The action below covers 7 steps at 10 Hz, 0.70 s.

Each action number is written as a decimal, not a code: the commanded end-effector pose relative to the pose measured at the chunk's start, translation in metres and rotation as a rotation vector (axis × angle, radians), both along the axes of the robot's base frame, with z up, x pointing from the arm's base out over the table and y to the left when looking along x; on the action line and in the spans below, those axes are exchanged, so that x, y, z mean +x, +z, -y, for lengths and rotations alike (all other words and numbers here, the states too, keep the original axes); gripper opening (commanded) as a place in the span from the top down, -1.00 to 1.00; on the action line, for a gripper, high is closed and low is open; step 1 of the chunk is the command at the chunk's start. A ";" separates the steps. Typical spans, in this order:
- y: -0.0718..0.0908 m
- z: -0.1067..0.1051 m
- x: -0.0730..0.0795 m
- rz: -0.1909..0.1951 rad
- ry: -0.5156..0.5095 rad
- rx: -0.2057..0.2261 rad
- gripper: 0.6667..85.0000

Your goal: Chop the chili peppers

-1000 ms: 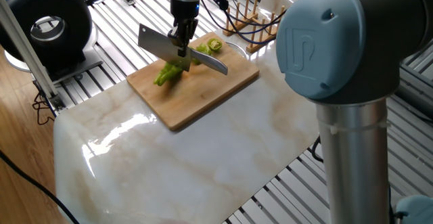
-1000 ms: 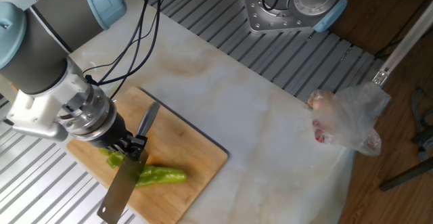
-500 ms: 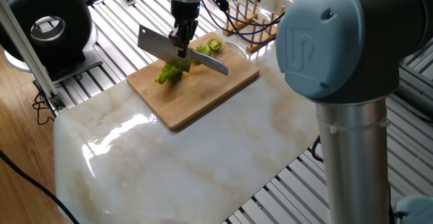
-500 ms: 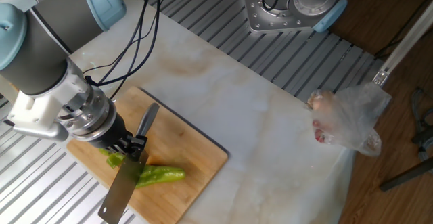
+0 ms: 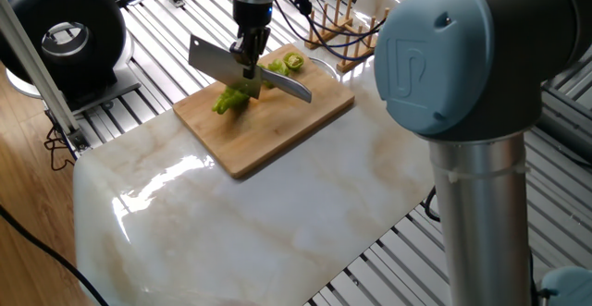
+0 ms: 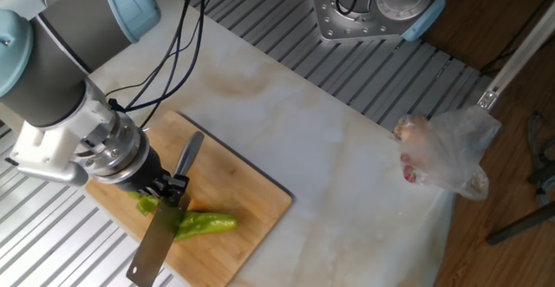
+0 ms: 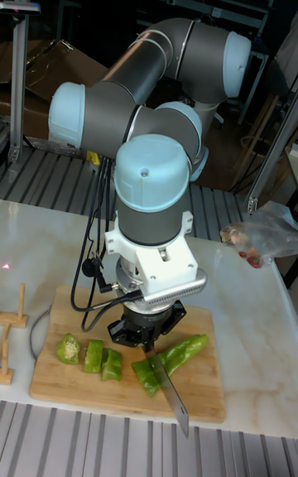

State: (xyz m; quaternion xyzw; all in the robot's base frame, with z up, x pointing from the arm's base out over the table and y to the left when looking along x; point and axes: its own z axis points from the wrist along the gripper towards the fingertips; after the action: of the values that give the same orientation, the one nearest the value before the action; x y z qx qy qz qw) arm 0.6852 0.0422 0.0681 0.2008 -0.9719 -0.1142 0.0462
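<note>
Chili peppers (image 7: 178, 351), light green, wrinkled and glossy, lie on a wooden cutting board (image 7: 74, 385) on the marble bench (image 5: 268, 214); three chunky slices (image 7: 91, 354) sit apart. The pincer (image 7: 150, 343) is clamped on a steel knife (image 7: 173, 399), its blade resting across the long piece.
</note>
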 end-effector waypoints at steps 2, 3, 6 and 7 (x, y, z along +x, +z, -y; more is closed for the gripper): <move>0.000 -0.008 0.007 -0.011 -0.011 -0.008 0.98; 0.000 -0.007 0.007 -0.014 -0.008 -0.006 0.98; 0.000 -0.005 0.005 -0.021 -0.005 -0.010 0.98; 0.000 -0.006 0.005 -0.021 -0.005 -0.008 0.98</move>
State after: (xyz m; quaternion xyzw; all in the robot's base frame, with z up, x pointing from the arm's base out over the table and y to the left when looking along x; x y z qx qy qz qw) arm 0.6892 0.0459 0.0667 0.1987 -0.9725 -0.1074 0.0571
